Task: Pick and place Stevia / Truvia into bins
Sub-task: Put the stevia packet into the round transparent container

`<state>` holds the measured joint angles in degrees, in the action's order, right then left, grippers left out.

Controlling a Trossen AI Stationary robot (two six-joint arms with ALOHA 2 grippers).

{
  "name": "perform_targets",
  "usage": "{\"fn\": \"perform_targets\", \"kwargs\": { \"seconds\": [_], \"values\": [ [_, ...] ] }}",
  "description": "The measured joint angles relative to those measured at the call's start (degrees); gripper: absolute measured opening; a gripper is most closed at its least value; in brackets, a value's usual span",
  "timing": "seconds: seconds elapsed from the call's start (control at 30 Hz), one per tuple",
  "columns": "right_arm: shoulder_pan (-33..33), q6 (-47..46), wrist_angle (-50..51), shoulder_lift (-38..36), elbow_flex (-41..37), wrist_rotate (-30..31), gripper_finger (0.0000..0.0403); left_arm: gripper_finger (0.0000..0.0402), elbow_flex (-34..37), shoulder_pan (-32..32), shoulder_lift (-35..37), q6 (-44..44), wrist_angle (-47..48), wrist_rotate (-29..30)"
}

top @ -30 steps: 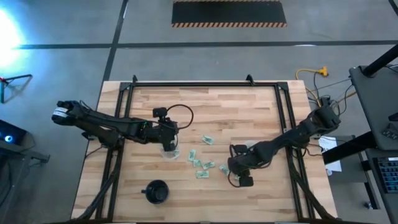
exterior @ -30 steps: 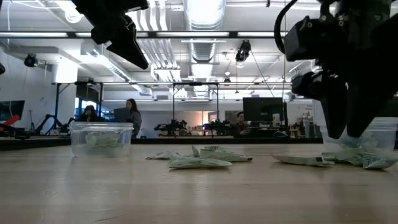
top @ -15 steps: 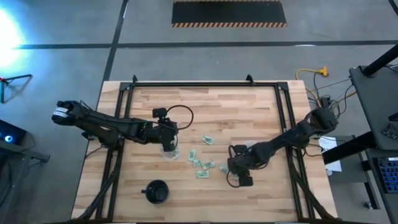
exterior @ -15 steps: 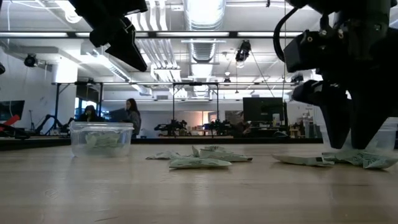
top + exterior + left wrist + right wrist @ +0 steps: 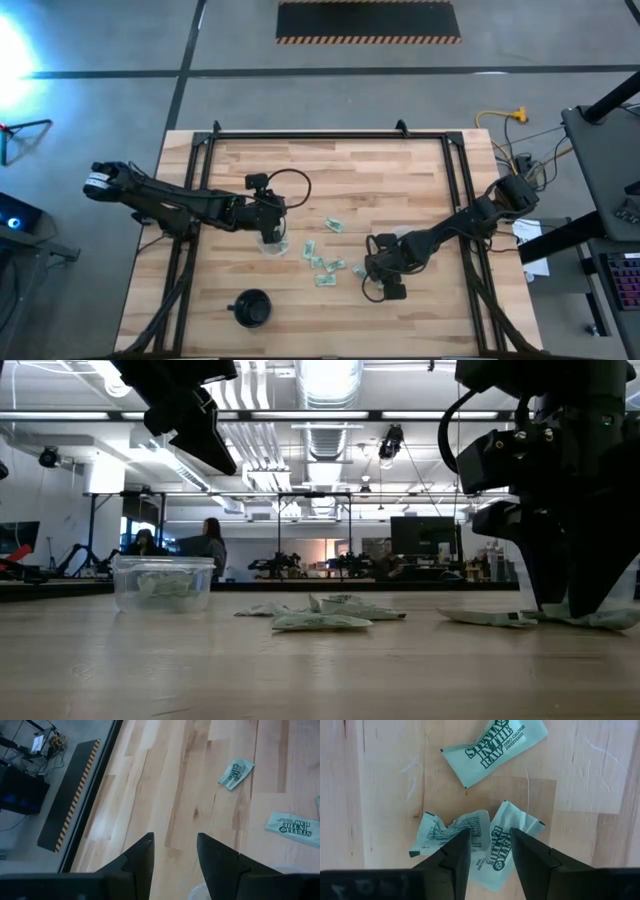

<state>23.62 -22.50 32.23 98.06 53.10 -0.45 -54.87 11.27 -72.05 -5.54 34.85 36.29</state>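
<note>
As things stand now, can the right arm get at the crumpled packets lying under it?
Probably yes. The right gripper is low over the two crumpled packets, its fingers standing apart on either side of where they meet, and nothing lies between. They overlap, so it may catch both.

From my station, right tool [image 5: 565, 605] hides its nearby cup in low view, left wrist view crops one packet [image 5: 294, 830], overhead packet print unreadable

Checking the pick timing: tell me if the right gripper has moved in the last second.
Yes. In the low view the right gripper has come down toward the table, its fingers now reaching the sweetener packets lying there.
</note>
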Motion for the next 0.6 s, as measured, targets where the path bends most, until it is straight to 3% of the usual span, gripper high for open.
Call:
{"fn": "perform_targets", "kwargs": {
  "seconds": [0.23,0.6],
  "values": [
    [0.00,0.47,0.64,-0.07,0.00,-0.02,0.0096,0.0132,0.00,0.04,-0.02,0.00,0.04,0.00],
    [0.00,3.02,0.83,-0.11,0.00,0.02,0.0011,0.0132,0.00,0.02,-0.02,0.01,0.09,0.00]
  ]
}}
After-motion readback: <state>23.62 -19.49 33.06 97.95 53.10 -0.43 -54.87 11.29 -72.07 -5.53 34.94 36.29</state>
